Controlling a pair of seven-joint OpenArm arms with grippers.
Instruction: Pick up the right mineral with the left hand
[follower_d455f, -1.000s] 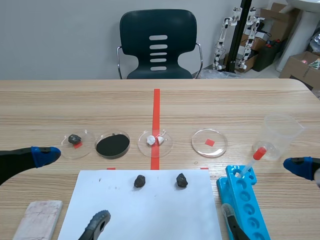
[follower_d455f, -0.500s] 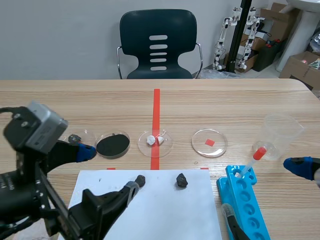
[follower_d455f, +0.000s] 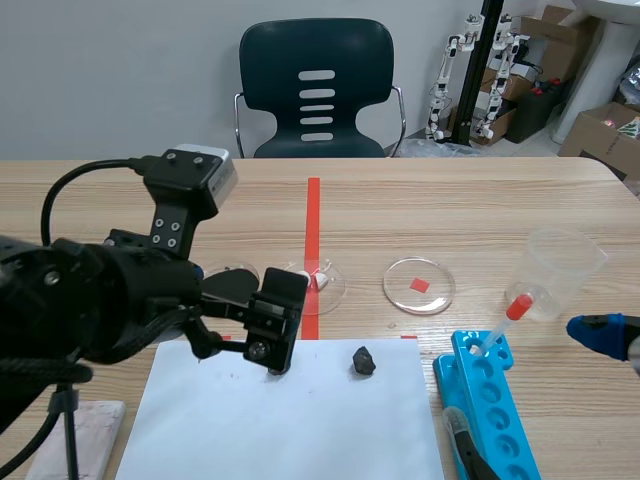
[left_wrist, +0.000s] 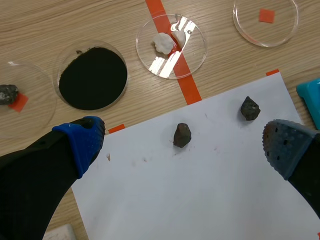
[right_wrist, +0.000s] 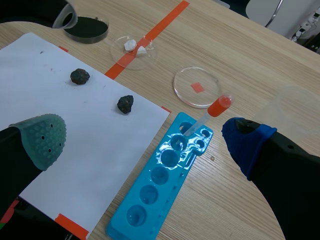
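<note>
Wood table (follower_d455f: 450, 200) | right mineral (left_wrist: 250, 108) on white sheet (left_wrist: 200, 195), just ahead of L end effector (left_wrist: 185, 145) | spread wide

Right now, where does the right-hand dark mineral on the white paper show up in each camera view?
Scene view: the right mineral lies near the far edge of the white paper, toward the blue tray.
Left wrist view: the right mineral is the one on the paper nearer the tray's corner.
Right wrist view: the right mineral is the stone on the paper nearer the tray.
Shared landmark: the blue tray.
</note>
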